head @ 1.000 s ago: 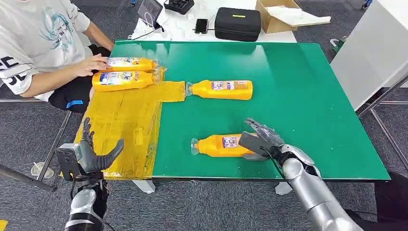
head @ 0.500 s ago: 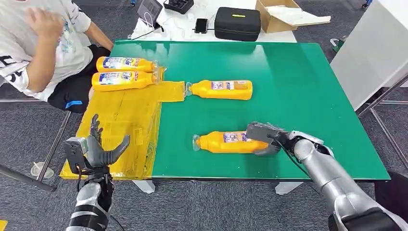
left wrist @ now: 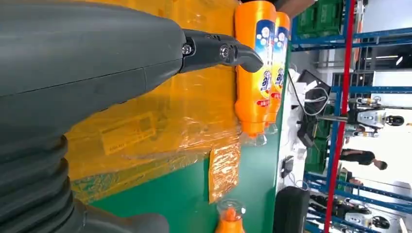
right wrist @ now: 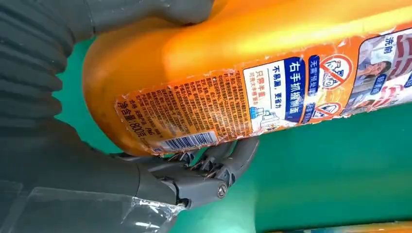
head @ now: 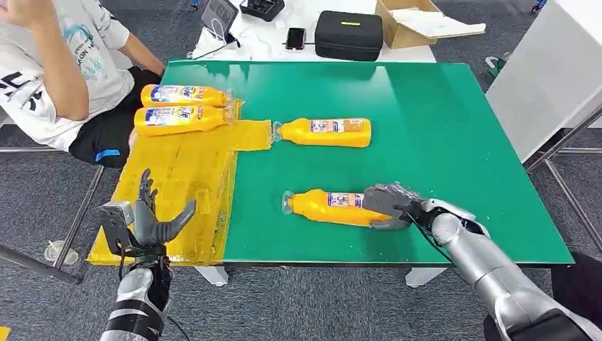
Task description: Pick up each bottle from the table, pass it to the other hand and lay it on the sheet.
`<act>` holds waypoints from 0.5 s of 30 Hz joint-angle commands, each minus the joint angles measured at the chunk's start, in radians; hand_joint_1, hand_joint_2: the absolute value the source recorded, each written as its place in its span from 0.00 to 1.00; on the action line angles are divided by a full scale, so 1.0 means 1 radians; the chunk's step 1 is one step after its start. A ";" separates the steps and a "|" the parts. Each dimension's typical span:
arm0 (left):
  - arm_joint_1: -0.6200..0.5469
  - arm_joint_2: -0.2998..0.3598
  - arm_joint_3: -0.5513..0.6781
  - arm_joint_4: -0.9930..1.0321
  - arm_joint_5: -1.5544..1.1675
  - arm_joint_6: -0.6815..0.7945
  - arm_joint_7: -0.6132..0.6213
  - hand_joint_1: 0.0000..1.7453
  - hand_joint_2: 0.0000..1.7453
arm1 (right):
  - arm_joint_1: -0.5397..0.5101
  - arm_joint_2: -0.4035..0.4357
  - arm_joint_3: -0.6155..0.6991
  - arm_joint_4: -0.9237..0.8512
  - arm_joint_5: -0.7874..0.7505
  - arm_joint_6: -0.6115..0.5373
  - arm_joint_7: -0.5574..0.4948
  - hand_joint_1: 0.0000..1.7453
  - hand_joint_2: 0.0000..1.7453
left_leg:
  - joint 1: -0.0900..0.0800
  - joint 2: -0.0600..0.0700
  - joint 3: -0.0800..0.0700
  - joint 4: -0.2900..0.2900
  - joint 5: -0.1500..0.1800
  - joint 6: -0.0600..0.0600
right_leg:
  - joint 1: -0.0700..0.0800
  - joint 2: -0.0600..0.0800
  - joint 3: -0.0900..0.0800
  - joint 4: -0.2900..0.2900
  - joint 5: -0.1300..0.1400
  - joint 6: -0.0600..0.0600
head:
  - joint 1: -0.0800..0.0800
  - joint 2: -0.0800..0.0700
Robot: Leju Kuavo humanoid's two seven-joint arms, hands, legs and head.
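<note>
i have the right hand [head: 389, 206] wrapped around the base of the near bottle [head: 330, 207] on the green table [head: 440, 135], ready to lift. my left hand [head: 152, 222] waits empty, fingers spread, over the yellow sheet [head: 181, 170] for the handover.

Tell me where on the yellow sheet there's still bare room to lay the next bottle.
The yellow sheet is bare from the two bottles at its far end down to the near table edge, beside the open left robot hand. The far end is crowded. The right robot hand grips the near bottle on the green table.
</note>
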 commanded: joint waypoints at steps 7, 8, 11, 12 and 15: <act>-0.023 0.000 -0.009 0.046 0.011 -0.034 0.003 0.00 1.00 | 0.257 0.179 -0.226 -0.199 -0.114 -0.283 -0.240 1.00 1.00 | 0.001 0.001 0.004 -0.001 -0.002 0.000 | 0.002 0.000 0.005 -0.002 -0.001 -0.002 | 0.000 0.000; -0.016 -0.003 -0.008 0.034 0.012 -0.036 0.003 0.00 1.00 | 0.283 0.223 -0.278 -0.249 -0.117 -0.301 -0.261 1.00 1.00 | 0.001 0.001 0.003 -0.001 -0.001 0.000 | 0.002 0.000 0.004 -0.002 -0.001 -0.002 | 0.000 0.000; -0.009 -0.008 -0.004 0.025 0.029 -0.055 0.003 0.00 1.00 | 0.319 0.305 -0.359 -0.337 -0.109 -0.373 -0.316 1.00 1.00 | 0.002 0.004 0.002 -0.001 -0.002 -0.001 | 0.002 0.003 0.003 0.000 -0.001 -0.002 | 0.000 0.000; -0.001 -0.012 -0.006 0.005 0.049 -0.076 0.007 0.00 1.00 | 0.345 0.373 -0.425 -0.412 -0.127 -0.424 -0.371 1.00 1.00 | 0.002 0.003 0.001 0.000 -0.003 -0.001 | 0.003 0.003 0.002 0.000 -0.002 -0.002 | 0.000 0.000; 0.010 -0.015 -0.024 -0.035 0.122 -0.159 0.063 0.00 1.00 | 0.382 0.442 -0.481 -0.520 -0.102 -0.558 -0.432 1.00 1.00 | 0.002 0.004 0.001 0.000 -0.003 -0.001 | 0.003 0.003 0.001 0.001 -0.002 -0.003 | 0.000 0.000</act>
